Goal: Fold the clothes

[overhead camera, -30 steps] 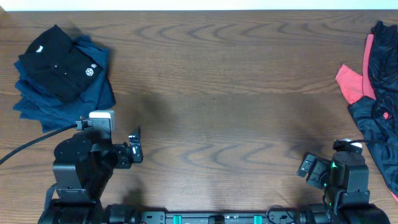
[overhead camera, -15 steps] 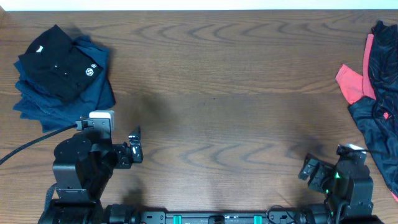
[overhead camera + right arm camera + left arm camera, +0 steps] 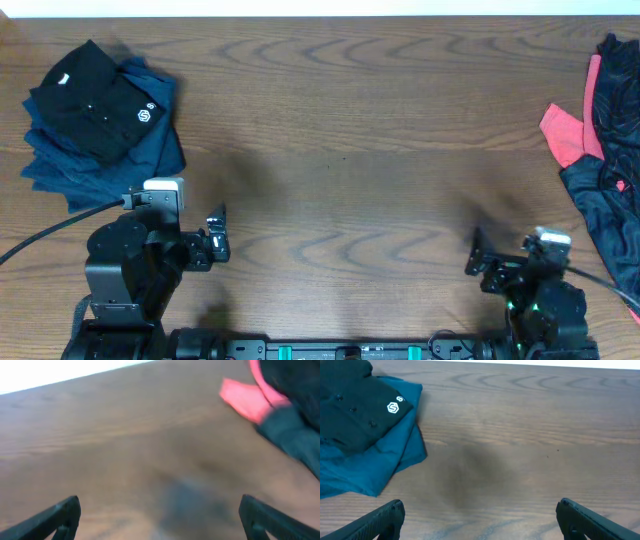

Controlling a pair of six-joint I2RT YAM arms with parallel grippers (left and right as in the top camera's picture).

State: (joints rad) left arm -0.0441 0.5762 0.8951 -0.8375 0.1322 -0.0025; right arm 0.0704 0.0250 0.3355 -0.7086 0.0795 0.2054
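The right gripper (image 3: pixel 478 262) has swung inward from the table's (image 3: pixel 350 150) right edge toward the middle of the near edge, and its fingers have moved a little higher in the overhead view. The left arm and all the clothes lie as they did.

At the far-left corner sits a folded stack (image 3: pixel 100 150) of blue garments with a black shirt (image 3: pixel 90 105) squared on top, so that part of the job looks done. The shirt carries a small white logo (image 3: pixel 145 116), a ring with an S-like mark inside. The white lettering beside it begins with what may be an S, but the rest is cut off by the fold. A white tag (image 3: pixel 63 78) shows at the collar, too small to read.

The left gripper (image 3: pixel 217 235) hovers near the near-left edge, jaws spread wide with nothing between them, apart from the stack. The right gripper is likewise wide and empty over bare wood.

Along the right edge lies a loose heap (image 3: pixel 600 190) of black fabric, crumpled and unfolded, with a coral-red piece (image 3: pixel 565 135) poking out toward the centre. That heap appears to be what remains. The middle of the table lies bare, seemingly ready for the next garment.
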